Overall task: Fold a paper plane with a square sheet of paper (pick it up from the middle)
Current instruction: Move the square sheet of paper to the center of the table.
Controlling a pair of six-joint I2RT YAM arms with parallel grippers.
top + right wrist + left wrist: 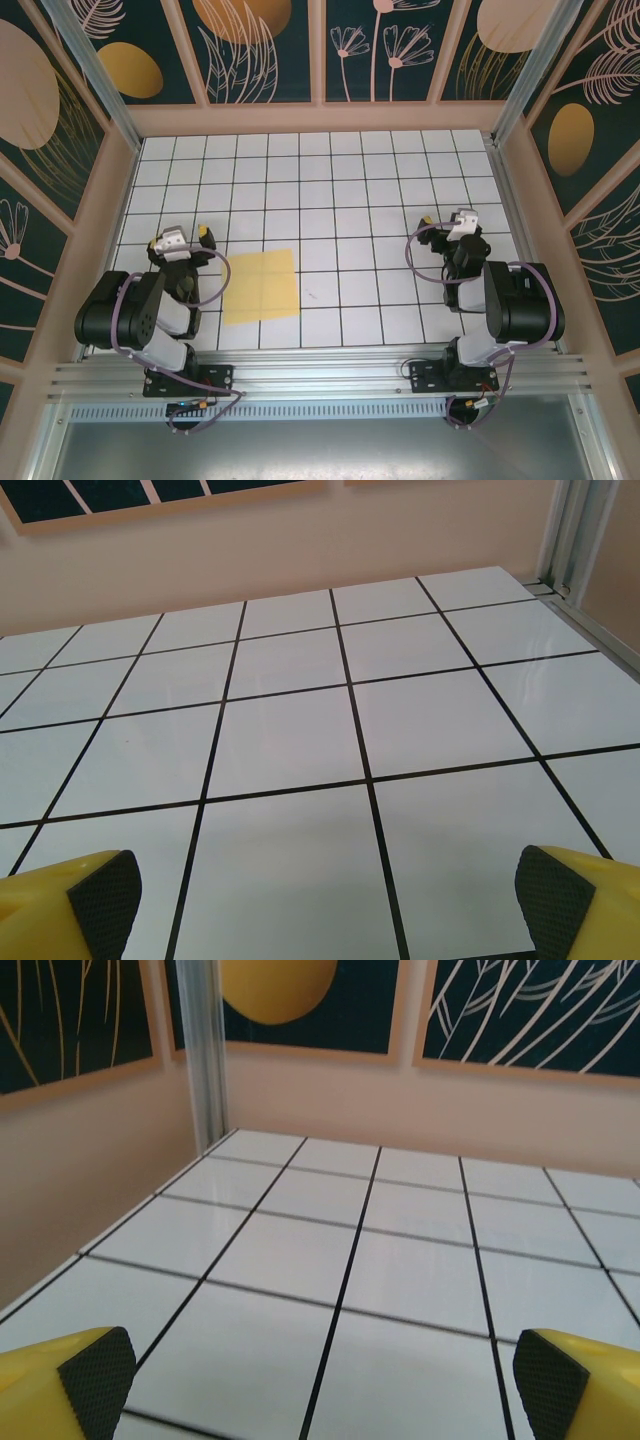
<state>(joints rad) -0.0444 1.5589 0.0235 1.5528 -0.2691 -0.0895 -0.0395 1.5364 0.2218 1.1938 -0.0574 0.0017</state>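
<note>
The square sheet of paper lies flat on the white grid table, pale yellow with faint creases, just right of my left arm. My left gripper hangs over the table's left side, a tile or so left of the sheet's far corner, open with nothing between its yellow fingers. My right gripper is folded back over the right side, far from the paper, also open and empty, its black pads wide apart above bare tiles. No folded paper plane is in view.
The table is boxed in by peach walls with dark floral panels. An aluminium post stands at the far-left corner, another post at the far right. Both arm bases sit along the near rail.
</note>
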